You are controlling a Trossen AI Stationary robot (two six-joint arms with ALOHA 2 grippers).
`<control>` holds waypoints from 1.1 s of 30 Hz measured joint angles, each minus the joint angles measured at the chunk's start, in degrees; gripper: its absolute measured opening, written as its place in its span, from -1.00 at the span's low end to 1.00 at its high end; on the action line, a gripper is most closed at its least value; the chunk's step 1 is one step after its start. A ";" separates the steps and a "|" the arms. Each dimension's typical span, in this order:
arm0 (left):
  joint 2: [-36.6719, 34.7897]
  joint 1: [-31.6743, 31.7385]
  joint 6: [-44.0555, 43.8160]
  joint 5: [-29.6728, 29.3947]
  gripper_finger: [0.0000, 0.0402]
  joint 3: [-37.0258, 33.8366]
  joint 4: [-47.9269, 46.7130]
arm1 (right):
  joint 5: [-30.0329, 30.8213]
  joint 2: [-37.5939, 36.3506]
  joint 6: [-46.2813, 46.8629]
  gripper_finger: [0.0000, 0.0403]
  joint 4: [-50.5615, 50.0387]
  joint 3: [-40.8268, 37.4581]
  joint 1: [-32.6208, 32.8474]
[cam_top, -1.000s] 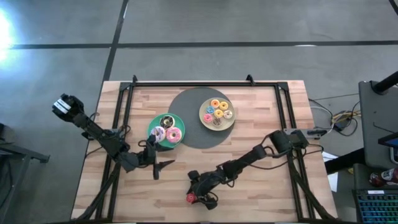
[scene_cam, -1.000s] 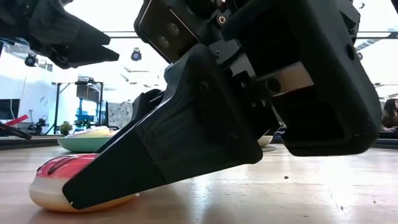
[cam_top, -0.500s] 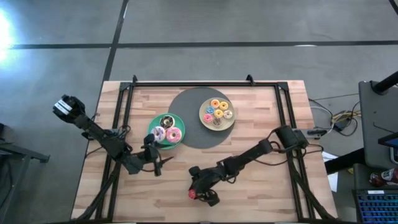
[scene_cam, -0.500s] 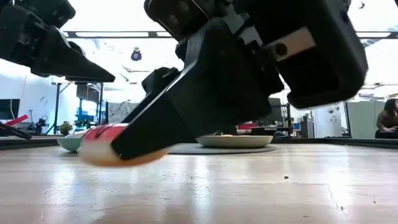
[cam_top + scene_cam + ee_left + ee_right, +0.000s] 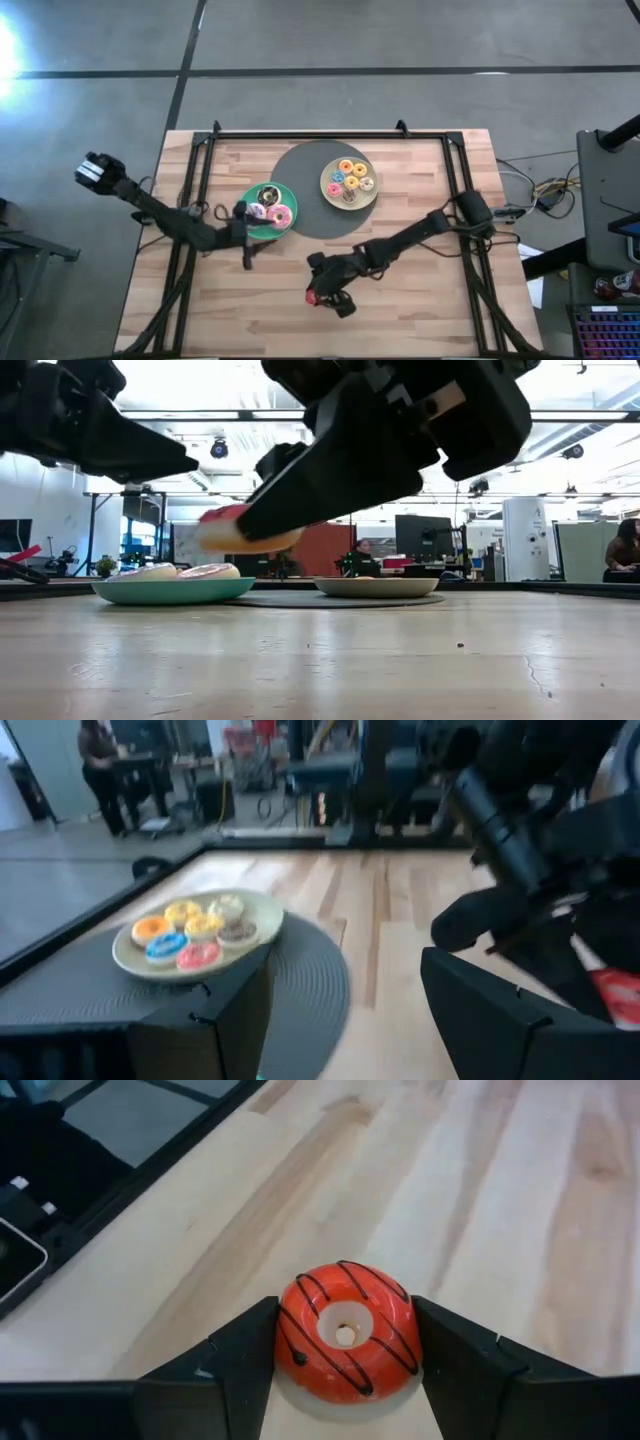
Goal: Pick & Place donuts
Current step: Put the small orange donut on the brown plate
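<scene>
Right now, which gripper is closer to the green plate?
The left gripper: it hangs at the green plate's near edge. The right gripper is farther off, holding a red donut above the table.

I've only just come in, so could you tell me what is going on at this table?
The right gripper is shut on a red donut with dark stripes and holds it clear of the wooden table, toward its near edge. The left gripper hangs open beside the teal plate, which holds three larger donuts. A pale-yellow plate on the round grey mat carries several tiny donuts.
</scene>
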 joint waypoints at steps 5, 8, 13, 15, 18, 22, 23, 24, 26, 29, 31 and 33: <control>-3.48 3.75 1.31 2.94 0.13 -5.99 8.22 | 2.46 -5.42 0.00 0.03 0.47 -5.23 -1.41; -5.07 4.32 1.35 3.00 0.13 -7.32 8.73 | 5.20 -9.84 0.00 0.03 2.00 -9.67 -2.56; -6.36 4.40 3.00 2.94 0.13 -7.22 8.81 | 9.38 -18.16 0.02 0.03 4.80 -17.77 -5.30; -6.56 4.42 4.01 2.93 0.13 -7.04 8.87 | 11.04 -21.43 0.20 0.03 4.84 -20.65 -6.69; -7.14 4.45 5.01 2.89 0.13 -6.57 9.27 | 13.16 -26.05 0.45 0.03 4.88 -24.91 -8.96; -8.36 4.52 6.35 2.83 0.13 -6.46 9.27 | 15.41 -30.97 0.79 0.03 4.99 -29.95 -12.60; -8.68 4.54 6.38 2.80 0.13 -6.46 9.26 | 15.50 -31.90 0.86 0.03 4.88 -31.07 -13.68; -8.98 4.56 6.39 2.78 0.13 -6.46 9.24 | 15.59 -32.71 0.92 0.03 4.89 -31.95 -14.86; -9.50 4.58 6.53 2.78 0.13 -6.46 9.18 | 15.61 -34.12 1.38 0.03 4.97 -33.66 -17.29; -9.95 4.58 6.57 2.80 0.13 -6.46 9.03 | 15.63 -35.29 1.79 0.03 5.02 -35.59 -21.07; -10.04 4.58 6.53 2.80 0.13 -6.45 9.20 | 15.63 -35.68 1.98 0.03 4.97 -36.77 -23.55; -10.04 4.58 6.50 2.80 0.13 -6.44 9.06 | 15.63 -35.68 2.16 0.03 5.17 -37.73 -25.95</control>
